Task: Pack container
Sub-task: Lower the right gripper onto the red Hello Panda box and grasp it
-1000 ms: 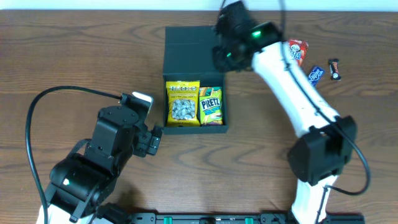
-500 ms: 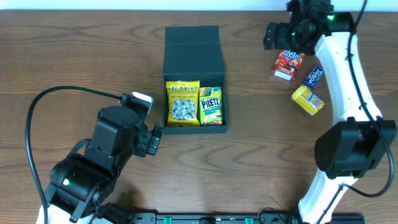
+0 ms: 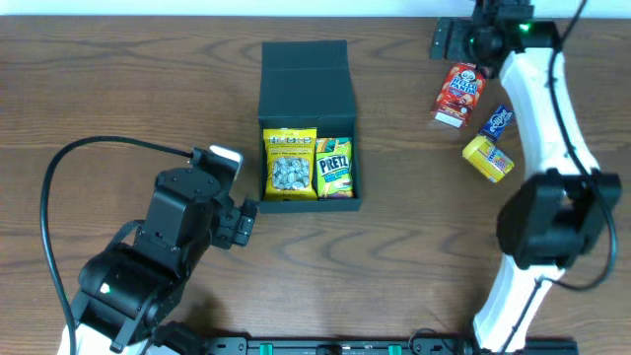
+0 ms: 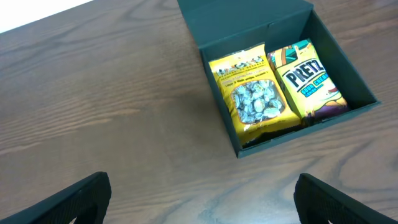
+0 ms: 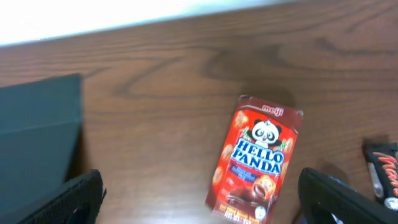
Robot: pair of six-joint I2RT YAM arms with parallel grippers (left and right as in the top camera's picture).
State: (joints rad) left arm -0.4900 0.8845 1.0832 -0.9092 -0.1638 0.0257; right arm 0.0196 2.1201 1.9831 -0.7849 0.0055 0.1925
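The container (image 3: 308,204) is a dark green box with its flap lid (image 3: 306,84) laid open toward the back. Inside lie a yellow packet (image 3: 290,163) and a green-and-yellow Pretz packet (image 3: 334,168), side by side. My left gripper (image 3: 242,222) stands open just off the box's front left corner. In its wrist view the container (image 4: 222,121) sits ahead of the left gripper (image 4: 202,202), which holds nothing. My right gripper (image 3: 455,41) is open at the far back right. In the right wrist view a red Hello Panda box (image 5: 258,165) lies just ahead of the right gripper (image 5: 202,202), partly between its spread fingers.
The Hello Panda box (image 3: 459,94), a small blue packet (image 3: 496,121) and a yellow packet (image 3: 488,158) lie on the wood table right of the container. A dark candy bar (image 5: 382,174) shows at the right wrist view's edge. The lid's edge (image 5: 37,137) shows at its left.
My right arm swung from the container's back right corner to the far back right of the table, and its jaws opened. The left arm stayed put.
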